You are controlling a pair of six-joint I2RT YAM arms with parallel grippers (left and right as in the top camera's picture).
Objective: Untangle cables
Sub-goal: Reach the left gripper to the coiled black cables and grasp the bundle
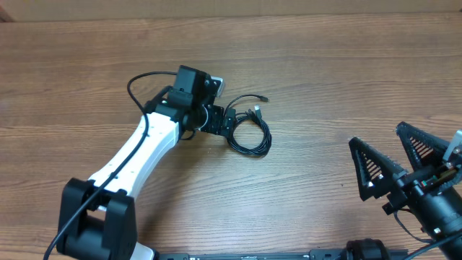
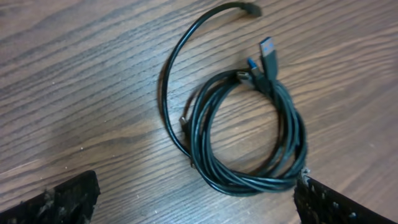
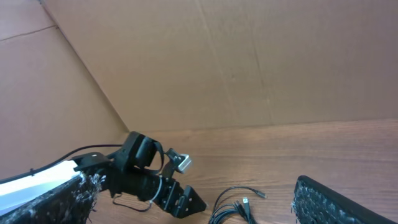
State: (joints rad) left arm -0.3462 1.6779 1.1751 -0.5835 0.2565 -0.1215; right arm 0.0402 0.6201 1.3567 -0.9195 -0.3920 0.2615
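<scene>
The cables [image 1: 250,137] are thin black cords wound in one loose coil on the wooden table, with one end curving out to a small plug [image 1: 263,97]. In the left wrist view the coil [image 2: 249,140] lies just ahead of my fingers, its plugs [image 2: 267,50] bunched at the top. My left gripper [image 1: 222,119] is open at the coil's left edge, and the coil's near edge [image 2: 261,185] lies close to the right finger. My right gripper [image 1: 397,162] is open and empty at the front right, far from the cables. The right wrist view shows the cables [image 3: 233,208] and my left gripper [image 3: 183,200].
A brown cardboard wall [image 3: 249,62] stands behind the table. The left arm's own thick black cable [image 1: 141,79] loops beside its wrist. Bare wooden tabletop [image 1: 325,65] lies around the coil.
</scene>
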